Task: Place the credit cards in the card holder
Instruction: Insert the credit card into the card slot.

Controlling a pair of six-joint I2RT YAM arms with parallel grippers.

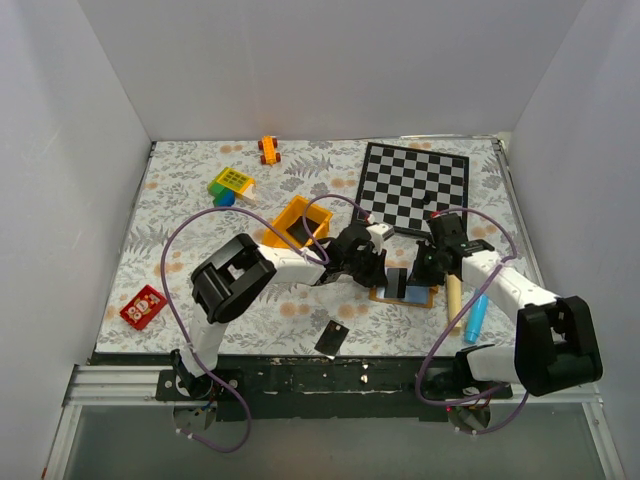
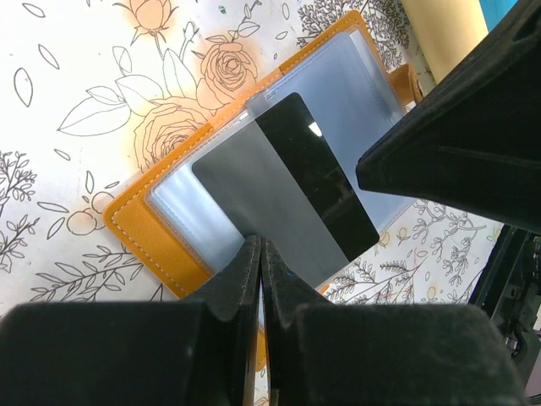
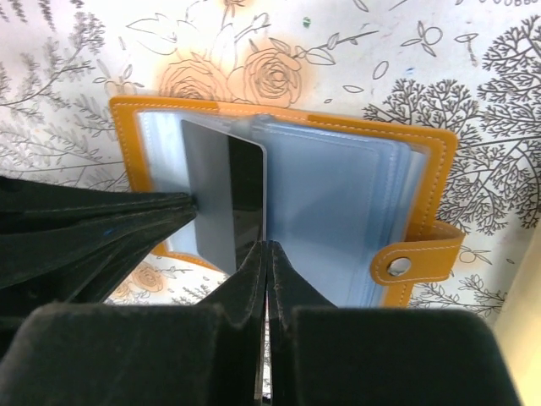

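Observation:
The card holder (image 1: 418,296) lies open on the floral table, tan outside with pale blue clear sleeves (image 3: 338,211). One black credit card (image 2: 279,186) rests tilted over its sleeves (image 3: 220,194). My left gripper (image 2: 259,247) is shut, with its tips against the card's edge, coming from the left (image 1: 376,265). My right gripper (image 3: 266,247) is also shut, and its tips touch the card's opposite edge by a sleeve. I cannot tell whether either one pinches the card. A second black credit card (image 1: 330,338) lies flat near the table's front edge.
A chequered board (image 1: 415,185) lies behind the wallet, and a yellow bin (image 1: 300,222) stands at the left arm's far side. A wooden stick (image 1: 453,295) and a blue pen (image 1: 476,318) lie right of the wallet. Small toys sit at the left (image 1: 143,306) and back (image 1: 268,149).

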